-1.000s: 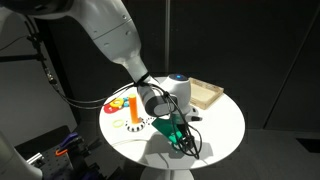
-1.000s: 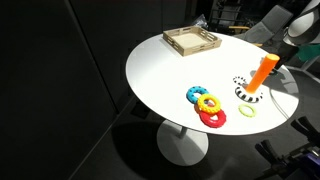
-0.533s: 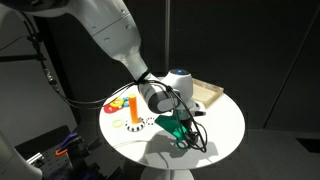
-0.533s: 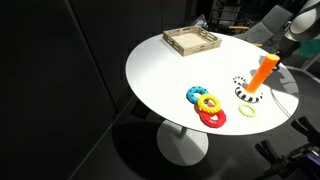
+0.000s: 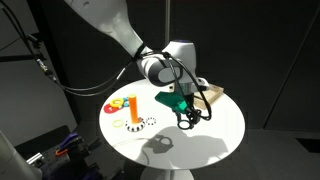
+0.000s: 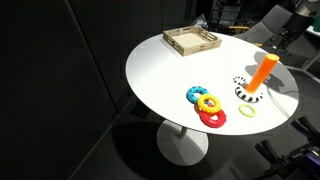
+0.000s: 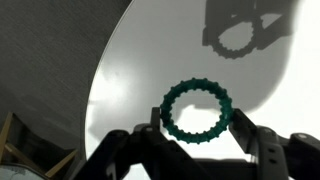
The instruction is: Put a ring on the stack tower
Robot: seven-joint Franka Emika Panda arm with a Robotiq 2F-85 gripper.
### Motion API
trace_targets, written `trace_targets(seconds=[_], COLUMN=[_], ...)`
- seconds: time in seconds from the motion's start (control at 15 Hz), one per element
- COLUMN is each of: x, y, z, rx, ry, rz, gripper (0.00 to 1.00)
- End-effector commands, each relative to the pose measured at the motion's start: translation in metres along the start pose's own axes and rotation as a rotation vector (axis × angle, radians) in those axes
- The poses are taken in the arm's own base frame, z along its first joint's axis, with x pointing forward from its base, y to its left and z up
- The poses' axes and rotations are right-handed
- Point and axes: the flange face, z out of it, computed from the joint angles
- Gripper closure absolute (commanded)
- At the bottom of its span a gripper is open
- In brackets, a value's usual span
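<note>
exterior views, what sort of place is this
Probably a robotics lab or test studio: black backdrop all round, one round white pedestal table carrying red, yellow and blue plastic toy rings and an orange peg tower.

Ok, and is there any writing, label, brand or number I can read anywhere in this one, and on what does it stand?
None can be read.
The ring in the claw, the orange peg tower, the wooden tray, the coloured rings and the table show no print.
The checkered ring bears only a pattern, no letters.
The background gear is too dark and small to tell.
</note>
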Motion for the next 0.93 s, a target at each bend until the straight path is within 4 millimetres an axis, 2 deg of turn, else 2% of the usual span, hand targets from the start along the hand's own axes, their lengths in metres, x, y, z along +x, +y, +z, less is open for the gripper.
trace_targets(seconds=[0.0, 0.2, 0.47, 0.87], x=[-0.008, -0.013, -0.022, -0.039], y=[-0.012, -0.027, -0.053, -0.093], z=[-0.048, -0.08, -0.112, -0.133], rx=[0.016, 0.041, 0.061, 0.092], ry=[-0.009, -0.011, -0.011, -0.023], rz=[-0.008, -0.032, -0.07, -0.125], gripper=[0.55, 0.55, 0.55, 0.55])
